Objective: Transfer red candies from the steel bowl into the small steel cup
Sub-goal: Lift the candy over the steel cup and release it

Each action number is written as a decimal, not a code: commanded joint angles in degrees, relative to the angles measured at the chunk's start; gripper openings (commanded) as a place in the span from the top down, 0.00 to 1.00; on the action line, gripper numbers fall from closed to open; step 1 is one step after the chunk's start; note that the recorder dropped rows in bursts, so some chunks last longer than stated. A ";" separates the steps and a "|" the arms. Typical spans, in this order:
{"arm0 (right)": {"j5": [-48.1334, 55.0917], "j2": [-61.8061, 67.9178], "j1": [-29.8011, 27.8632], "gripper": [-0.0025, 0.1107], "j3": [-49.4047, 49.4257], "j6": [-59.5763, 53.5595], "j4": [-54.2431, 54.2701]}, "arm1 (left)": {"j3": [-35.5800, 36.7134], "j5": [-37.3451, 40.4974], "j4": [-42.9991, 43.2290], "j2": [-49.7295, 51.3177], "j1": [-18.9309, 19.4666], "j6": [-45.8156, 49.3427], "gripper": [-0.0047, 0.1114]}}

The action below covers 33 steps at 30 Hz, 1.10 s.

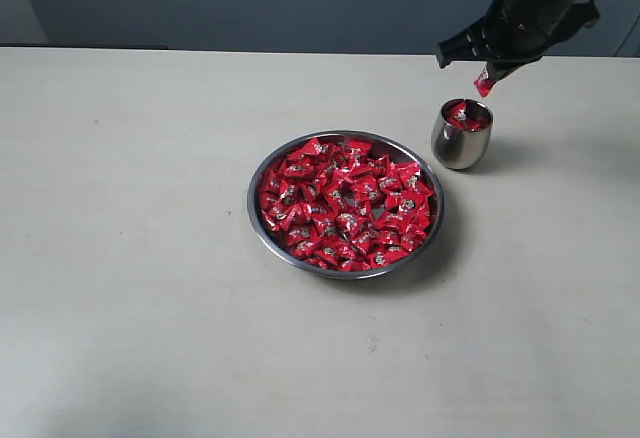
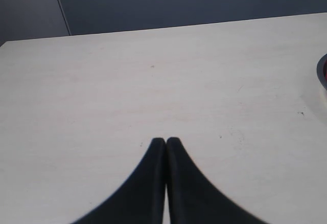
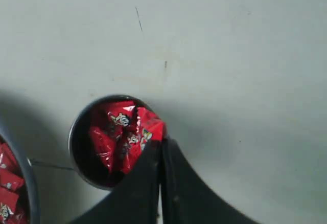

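The wide shallow steel bowl (image 1: 253, 198) in front is full of shiny red wrapped candies (image 1: 345, 203). Behind it, the right gripper (image 1: 492, 73) pinches one candy (image 1: 484, 85) just above the small rounded steel cup (image 1: 458, 148): centre it, then release low. The left gripper (image 2: 166, 141) is closed, empty.

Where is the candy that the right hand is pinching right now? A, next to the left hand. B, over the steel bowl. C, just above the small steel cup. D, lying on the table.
C: the right hand is shut on a red candy that hangs just above the small steel cup, away from the steel bowl.
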 commanded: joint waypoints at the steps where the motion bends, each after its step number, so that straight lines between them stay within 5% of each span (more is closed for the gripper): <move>1: 0.35 1.95 -0.29 0.99 -0.30 -0.52 0.59 | -0.48 -0.45 0.10 -0.27 -0.02 -0.27 0.96; 19: 0.52 4.27 -0.29 0.98 -0.30 -3.30 2.22 | -0.48 -0.45 0.10 -0.27 -0.02 -0.27 0.96; 27: 0.73 4.27 -0.29 0.66 -0.30 -6.00 4.85 | -0.48 -0.45 0.10 -0.27 -0.02 -0.27 0.96; 33: 0.18 3.31 -0.29 0.66 -0.30 -6.00 4.85 | -0.48 -0.45 0.10 -0.27 -0.02 -0.27 0.96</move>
